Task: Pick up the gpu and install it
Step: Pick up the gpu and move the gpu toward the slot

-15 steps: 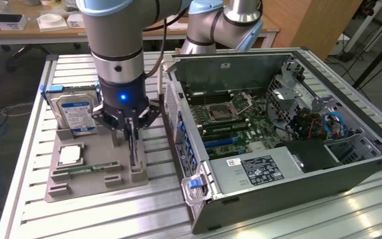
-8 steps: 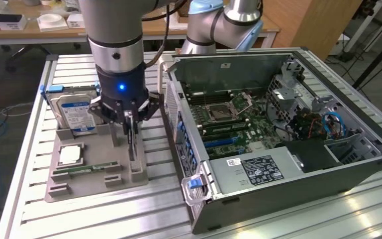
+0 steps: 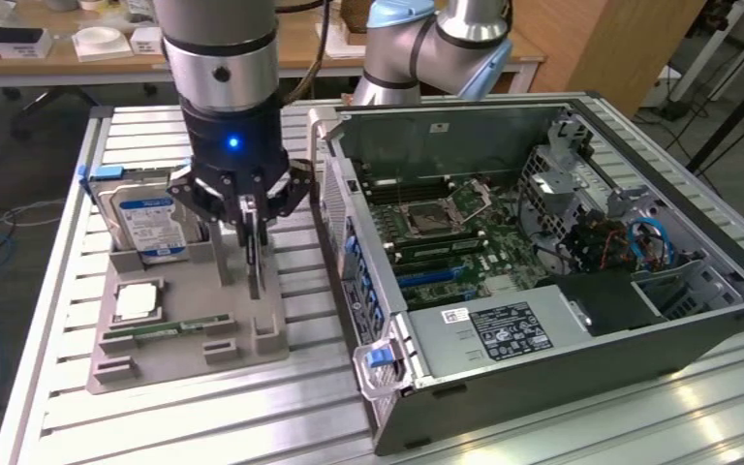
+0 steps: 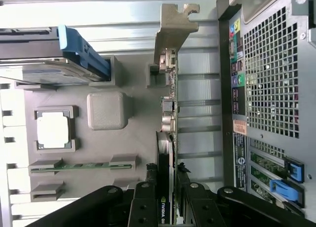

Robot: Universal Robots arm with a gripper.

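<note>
The gripper (image 3: 252, 242) is down over the grey holder tray (image 3: 178, 349), along the tray's edge that faces the open computer case (image 3: 579, 387). Its two fingers (image 4: 145, 202) are pressed in from either side on the gpu (image 4: 167, 148), so I'd call that a clamped grasp on the card. The gpu hangs on edge above the tray's slots, with its silver bracket (image 4: 173, 24) at the end away from the gripper and held clear of a small post of the tray.

In the tray are a hard drive (image 3: 146, 218) at the far corner from the case, a processor chip (image 3: 137, 300) in its pocket, and a narrow memory stick (image 3: 159, 329) just beside that. All of them sit apart from the card.

To my eye this is the pick itself. The hold sits toward one end of the card, not its middle, so the bracket end may sag. It wants a firm squeeze on the cooler face and a straight lift away from the tray, with no twist and no sideways drift toward the case wall
</note>
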